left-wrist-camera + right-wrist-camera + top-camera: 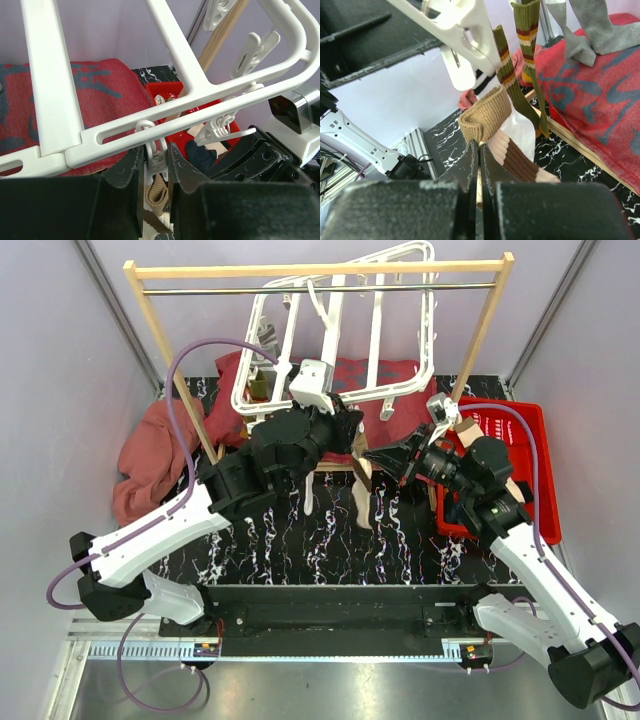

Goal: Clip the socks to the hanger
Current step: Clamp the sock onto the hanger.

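Between the left gripper's [155, 172] fingers sits a white clip [158, 156], pinched from both sides where it dangles under the hanger's [50, 75] near bar. Just beside it, the right gripper [480, 157] is closed on a tan striped sock [485, 117]. The sock's open cuff points up at that clip while its length hangs down toward the marbled table [300, 540]; the hanger's near bar runs left to right, frame tilted.

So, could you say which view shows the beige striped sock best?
Right wrist: the beige striped sock fills the centre, ribbed cuff at the right gripper. Top external shows it small, dangling; left wrist, only a tan scrap below a clip.
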Robot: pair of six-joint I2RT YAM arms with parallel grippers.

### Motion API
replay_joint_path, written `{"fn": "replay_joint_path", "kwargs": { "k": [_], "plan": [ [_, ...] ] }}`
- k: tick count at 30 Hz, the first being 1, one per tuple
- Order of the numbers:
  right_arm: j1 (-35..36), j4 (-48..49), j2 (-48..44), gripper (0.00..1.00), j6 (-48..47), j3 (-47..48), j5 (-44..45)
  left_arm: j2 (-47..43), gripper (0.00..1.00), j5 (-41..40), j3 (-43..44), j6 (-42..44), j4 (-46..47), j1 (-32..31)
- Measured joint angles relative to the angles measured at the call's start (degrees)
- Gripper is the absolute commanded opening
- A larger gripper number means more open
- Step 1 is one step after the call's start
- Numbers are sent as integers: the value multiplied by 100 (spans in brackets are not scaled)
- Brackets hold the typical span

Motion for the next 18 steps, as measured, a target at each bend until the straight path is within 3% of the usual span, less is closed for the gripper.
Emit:
{"fn": "replay_joint_path", "kwargs": {
  "k": [18],
  "plan": [
    [37, 330, 20, 1, 177, 7, 0, 28, 0, 2, 0, -24, 2, 9]
  ]
}}
